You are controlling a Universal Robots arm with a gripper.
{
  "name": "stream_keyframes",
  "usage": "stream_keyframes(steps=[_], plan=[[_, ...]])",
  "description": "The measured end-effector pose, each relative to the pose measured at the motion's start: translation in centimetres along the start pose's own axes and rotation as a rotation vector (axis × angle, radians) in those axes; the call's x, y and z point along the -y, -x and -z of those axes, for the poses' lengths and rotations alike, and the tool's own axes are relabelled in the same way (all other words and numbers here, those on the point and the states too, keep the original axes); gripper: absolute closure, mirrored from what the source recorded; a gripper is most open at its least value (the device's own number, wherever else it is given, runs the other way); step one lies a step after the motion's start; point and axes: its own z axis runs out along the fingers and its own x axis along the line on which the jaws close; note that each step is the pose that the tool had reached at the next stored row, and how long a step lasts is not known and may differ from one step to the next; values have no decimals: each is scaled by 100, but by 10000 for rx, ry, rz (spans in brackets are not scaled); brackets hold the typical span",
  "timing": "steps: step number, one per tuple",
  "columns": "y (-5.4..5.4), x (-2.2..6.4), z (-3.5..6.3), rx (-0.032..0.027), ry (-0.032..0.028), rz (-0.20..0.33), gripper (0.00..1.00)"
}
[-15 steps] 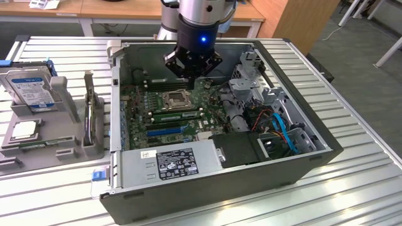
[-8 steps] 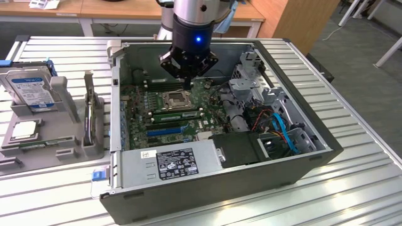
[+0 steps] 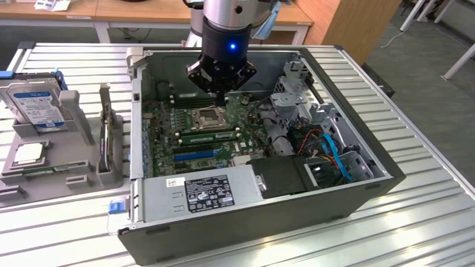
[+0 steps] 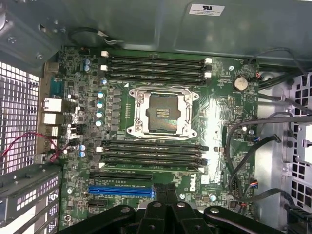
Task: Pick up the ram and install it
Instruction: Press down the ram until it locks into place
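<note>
My gripper [image 3: 222, 95] hangs inside the open computer case [image 3: 356, 200], just above the motherboard [image 3: 167, 119] and next to the empty processor socket [image 3: 208, 116]. In the wrist view its black fingers [image 4: 155, 214] are pressed together with nothing between them, over the blue expansion slot [image 4: 121, 191]. Two banks of dark memory slots flank the socket, one bank [image 4: 156, 66] on its far side and one [image 4: 151, 157] close to the fingers. A thin green stick that looks like the ram [image 3: 48, 168] lies in the grey holder [image 3: 22, 192] outside the case, far from the gripper.
The grey holder at the exterior view's left also carries a hard drive [image 3: 35, 105], a square silver processor [image 3: 30, 153] and an upright dark board [image 3: 106, 133]. The power supply [image 3: 204, 192] and blue cables [image 3: 334, 156] fill the case's near and right parts.
</note>
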Motion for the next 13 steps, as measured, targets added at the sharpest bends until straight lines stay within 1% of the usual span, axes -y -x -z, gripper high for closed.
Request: stream_keyframes(steps=[3, 4, 6, 7, 13], plan=[[0, 0, 0, -13, 0, -1, 90], [1, 0, 0, -29, 1, 0, 90], [0, 0, 0, -79, 2, -2, 90], [0, 0, 0, -88, 3, -4, 90], [0, 0, -1, -89, 4, -4, 90]])
